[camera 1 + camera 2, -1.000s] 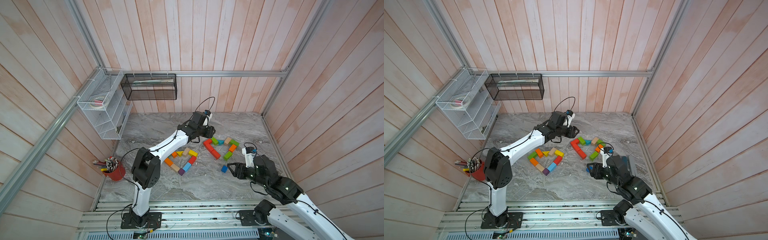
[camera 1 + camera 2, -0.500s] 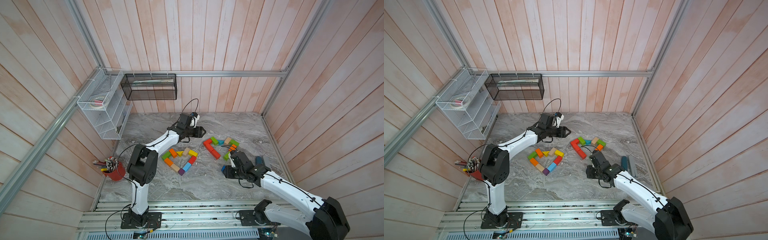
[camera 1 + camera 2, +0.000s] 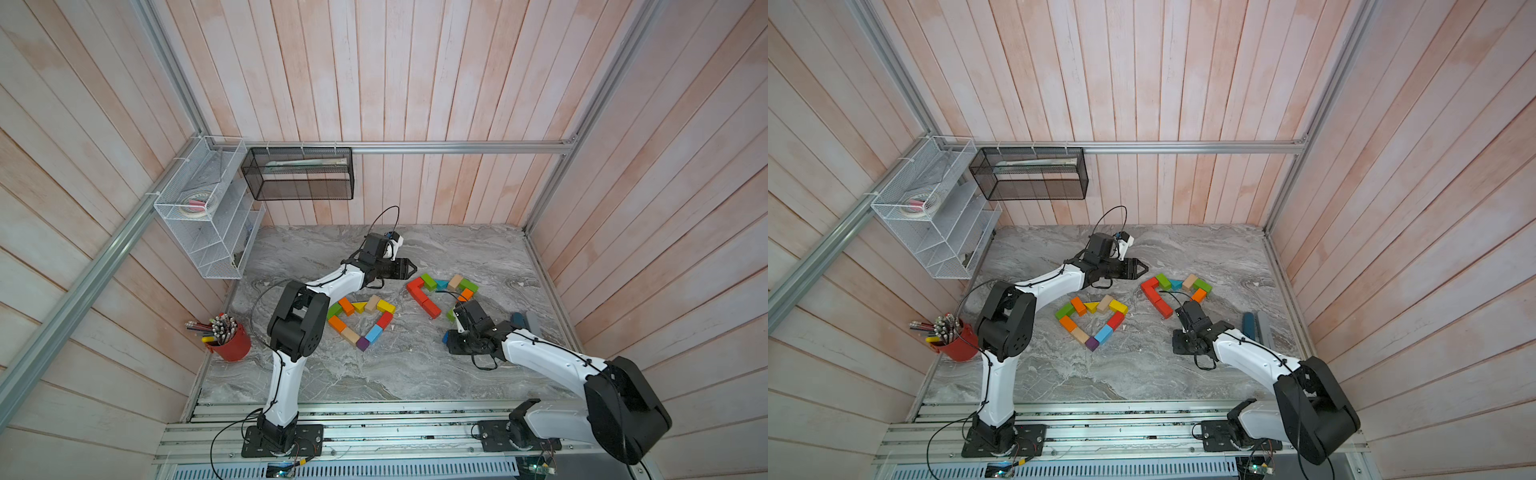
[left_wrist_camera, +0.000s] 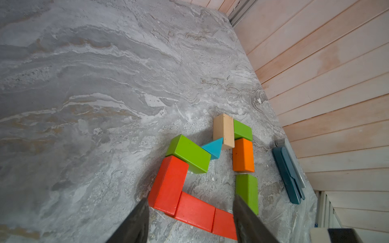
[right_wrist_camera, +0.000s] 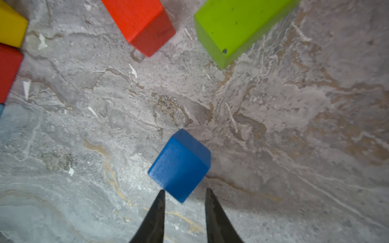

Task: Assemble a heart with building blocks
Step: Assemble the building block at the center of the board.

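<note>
A closed heart ring of building blocks [image 3: 361, 320] lies mid-table in both top views [image 3: 1092, 320]. To its right is an open outline of red, green, tan and orange blocks [image 3: 440, 291] [image 4: 189, 206]. My left gripper [image 3: 409, 266] [image 4: 190, 205] hovers open at that outline's left end, above the red bricks and holding nothing. A loose blue cube [image 5: 180, 166] [image 3: 444, 337] sits on the table below the outline. My right gripper [image 5: 185, 190] [image 3: 451, 340] is low at the cube. It is open narrowly, and only the cube's near corner lies between its tips.
A red cup of pencils [image 3: 228, 340] stands at the table's left edge. A flat blue-grey case [image 3: 525, 322] [image 4: 288, 172] lies along the right wall. A white wire rack [image 3: 208, 208] and a black mesh basket [image 3: 297, 172] hang on the walls.
My right arm has stretched out and dropped to the table, bringing its gripper down to the blue cube with the jaws narrowing. My left gripper has come down and shifted a little sideways and opened a little.
</note>
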Robot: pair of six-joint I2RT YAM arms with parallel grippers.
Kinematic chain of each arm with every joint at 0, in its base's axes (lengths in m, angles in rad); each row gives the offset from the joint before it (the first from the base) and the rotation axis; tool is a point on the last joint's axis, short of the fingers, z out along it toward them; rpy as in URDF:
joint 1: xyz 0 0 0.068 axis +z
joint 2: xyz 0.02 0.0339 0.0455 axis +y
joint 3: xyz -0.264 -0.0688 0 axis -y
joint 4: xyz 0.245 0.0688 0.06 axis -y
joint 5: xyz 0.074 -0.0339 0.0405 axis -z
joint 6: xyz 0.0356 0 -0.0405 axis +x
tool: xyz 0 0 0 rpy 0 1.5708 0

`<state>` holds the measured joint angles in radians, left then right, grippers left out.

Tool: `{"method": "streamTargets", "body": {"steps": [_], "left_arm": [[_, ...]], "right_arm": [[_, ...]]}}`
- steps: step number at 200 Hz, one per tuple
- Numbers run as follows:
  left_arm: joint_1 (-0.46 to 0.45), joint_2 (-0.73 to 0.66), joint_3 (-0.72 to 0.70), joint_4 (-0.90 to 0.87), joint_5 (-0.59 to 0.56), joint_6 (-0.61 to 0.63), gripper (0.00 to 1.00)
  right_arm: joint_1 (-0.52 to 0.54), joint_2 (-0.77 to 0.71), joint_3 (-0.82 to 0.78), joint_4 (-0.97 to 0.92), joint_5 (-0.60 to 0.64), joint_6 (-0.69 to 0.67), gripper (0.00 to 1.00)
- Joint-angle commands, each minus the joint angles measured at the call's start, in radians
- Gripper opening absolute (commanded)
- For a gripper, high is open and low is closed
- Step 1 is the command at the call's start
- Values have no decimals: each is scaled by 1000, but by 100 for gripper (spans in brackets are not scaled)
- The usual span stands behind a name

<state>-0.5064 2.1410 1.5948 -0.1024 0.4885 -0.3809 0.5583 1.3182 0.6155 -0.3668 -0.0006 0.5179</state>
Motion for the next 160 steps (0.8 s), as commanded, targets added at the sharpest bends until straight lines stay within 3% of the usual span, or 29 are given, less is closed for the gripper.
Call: {"method": "streamTargets", "body": {"steps": [1,71,160], "left_arm": [[5,41,27,49,40,-11,65],[4,74,8,102,67,-29,65],[7,156,63,121,88,-35,65]], "right_arm": [[-5,22,5,40,15,-23,30],[-20,93,42,105,35,-9,24],[-59,184,118,135,21,-52,25]]}}
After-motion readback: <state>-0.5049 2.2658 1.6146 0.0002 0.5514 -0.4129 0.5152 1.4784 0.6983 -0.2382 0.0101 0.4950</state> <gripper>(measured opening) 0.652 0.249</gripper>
